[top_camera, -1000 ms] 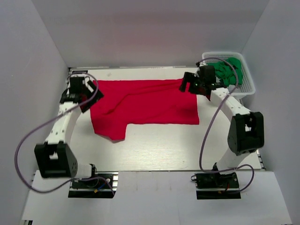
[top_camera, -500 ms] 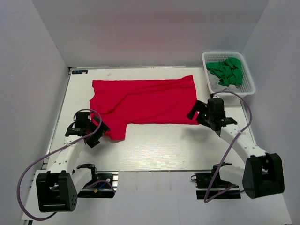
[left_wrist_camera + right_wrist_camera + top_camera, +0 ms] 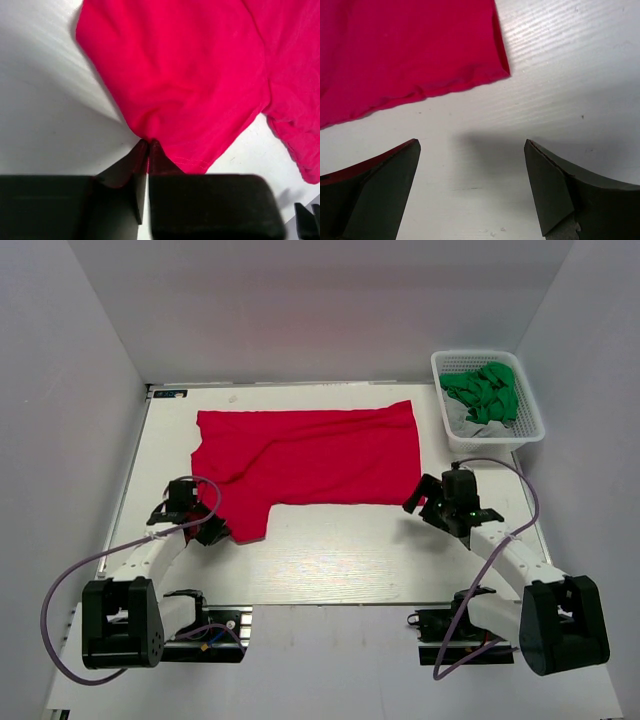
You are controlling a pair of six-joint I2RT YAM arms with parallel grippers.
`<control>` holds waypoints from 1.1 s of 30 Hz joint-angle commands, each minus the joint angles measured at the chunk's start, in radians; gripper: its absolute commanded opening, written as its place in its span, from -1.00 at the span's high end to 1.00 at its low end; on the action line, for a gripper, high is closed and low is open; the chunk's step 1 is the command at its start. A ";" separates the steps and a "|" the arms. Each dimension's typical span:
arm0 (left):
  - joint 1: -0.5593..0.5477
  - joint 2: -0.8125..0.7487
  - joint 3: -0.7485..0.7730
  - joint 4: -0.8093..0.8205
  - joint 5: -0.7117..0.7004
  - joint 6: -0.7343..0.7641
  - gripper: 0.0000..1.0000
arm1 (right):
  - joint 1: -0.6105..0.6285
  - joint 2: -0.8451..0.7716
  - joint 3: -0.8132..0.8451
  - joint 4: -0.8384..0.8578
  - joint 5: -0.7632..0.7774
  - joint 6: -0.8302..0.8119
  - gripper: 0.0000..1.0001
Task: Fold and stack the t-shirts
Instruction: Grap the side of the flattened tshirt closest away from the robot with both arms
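Note:
A bright red t-shirt (image 3: pixel 310 455) lies spread flat across the far half of the table, with a sleeve or flap hanging toward the near left. My left gripper (image 3: pixel 212 527) sits at that near-left flap. In the left wrist view its jaws (image 3: pixel 148 145) are pinched shut on the edge of the red t-shirt (image 3: pixel 190 75), and the fabric puckers at the tips. My right gripper (image 3: pixel 422 496) stands open just short of the shirt's near right corner. In the right wrist view only bare table lies between its fingers, with the red t-shirt (image 3: pixel 405 45) ahead.
A white lattice basket (image 3: pixel 532 430) stands at the far right corner, holding crumpled green cloth (image 3: pixel 485 390) over something grey. Grey walls close in the table on the left, right and back. Both arm bases sit at the near edge.
Both arms have swung from the shirt's far corners to its near edge. The left gripper has gone from open to shut on the near-left flap. The right gripper stays open.

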 commanded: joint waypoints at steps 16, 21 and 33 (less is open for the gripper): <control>-0.001 0.061 0.056 0.078 0.092 0.114 1.00 | -0.003 0.285 0.102 0.130 0.016 0.029 -0.61; -0.001 0.034 0.108 0.053 0.092 0.123 1.00 | -0.001 0.356 0.152 0.129 0.001 0.024 -0.21; -0.001 0.053 0.161 0.043 0.129 0.123 1.00 | -0.001 0.326 0.217 0.037 0.010 -0.017 1.00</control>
